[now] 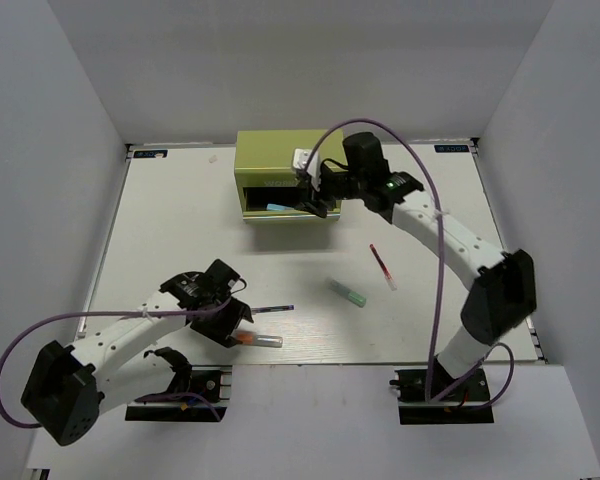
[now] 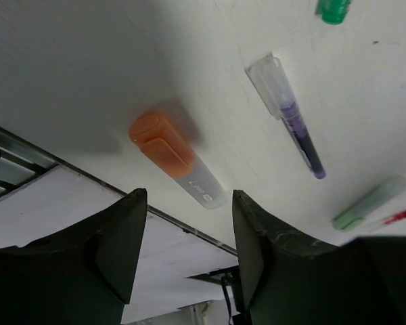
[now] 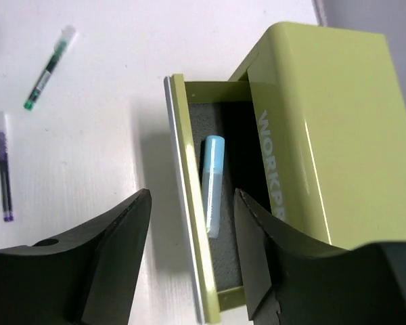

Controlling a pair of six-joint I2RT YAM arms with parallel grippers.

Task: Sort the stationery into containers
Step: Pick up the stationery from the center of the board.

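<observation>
Looking from the left, we find the left fingers (image 2: 115,237) hanging apart over the near left part of the bench (image 1: 180,220), with nothing between them. The orange-capped marker (image 2: 176,159) lies flat on the bench just beyond their tips, cap to the left, close to the near edge, and we cannot tell whether they touch it. Just to the far side of that marker lies the dark pen (image 1: 271,309), purple-inked with a clear cap, lying left to right. The right wrist view also shows the green-tipped pen (image 3: 49,66) on the bench, near the dark pen but apart from it. Farther right, toward the far edge, stands the yellow-green chest (image 1: 280,155) with one drawer (image 3: 184,169) pulled out toward the near side. The blue-capped marker (image 3: 213,186) lies inside that drawer on its grey lining. The right fingers (image 3: 264,250) hover over the open drawer, spread apart and holding nothing. On the open bench nearer than the chest and to its right lie the green-capped marker (image 1: 348,292) and, farther right, the red pen (image 1: 382,266), apart from each other.
</observation>
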